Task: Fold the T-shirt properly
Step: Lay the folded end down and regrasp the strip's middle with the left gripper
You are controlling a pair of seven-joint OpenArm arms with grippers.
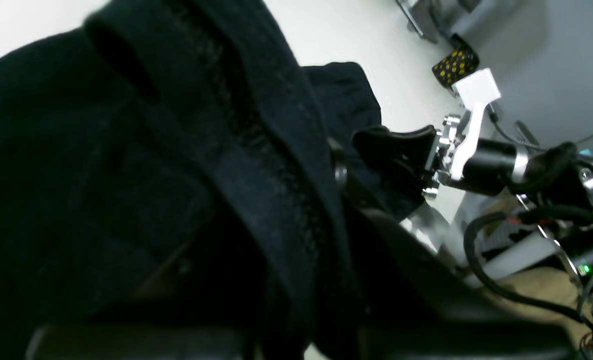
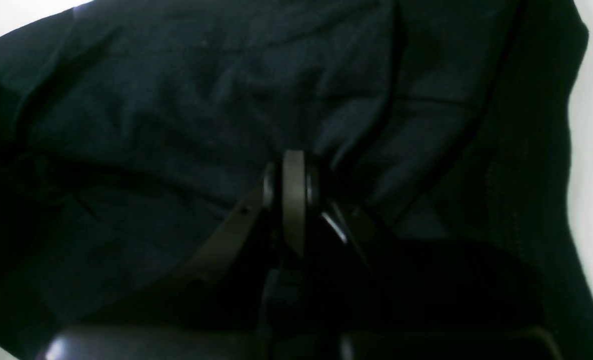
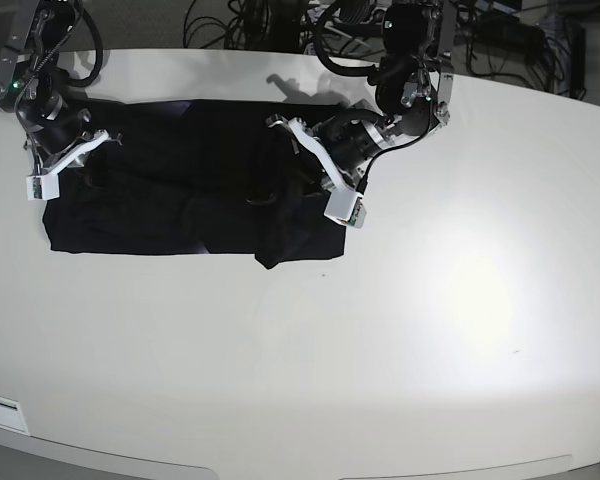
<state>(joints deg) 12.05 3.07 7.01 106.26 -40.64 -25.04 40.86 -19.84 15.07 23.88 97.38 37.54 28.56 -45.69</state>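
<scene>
The black T-shirt [image 3: 160, 200] lies spread across the far left of the white table [image 3: 380, 350], plain side up, with its right part bunched in folds. My left gripper [image 3: 300, 180] is at that bunched right end. In the left wrist view the T-shirt [image 1: 101, 175] drapes over the left gripper [image 1: 337, 174], which is shut on a hemmed fold and mostly covered by it. My right gripper [image 3: 80, 165] is at the shirt's left end. In the right wrist view the right gripper [image 2: 294, 172] is pinched shut on the T-shirt [image 2: 176, 100]. It also shows as the right gripper [image 1: 391, 147] holding cloth.
Cables and equipment [image 3: 280, 20] crowd the area beyond the table's far edge. A black piece with yellow dots [image 1: 455, 65] sits near the right arm's white camera mount [image 1: 476, 90]. Bare white tabletop stretches in front of and to the right of the shirt.
</scene>
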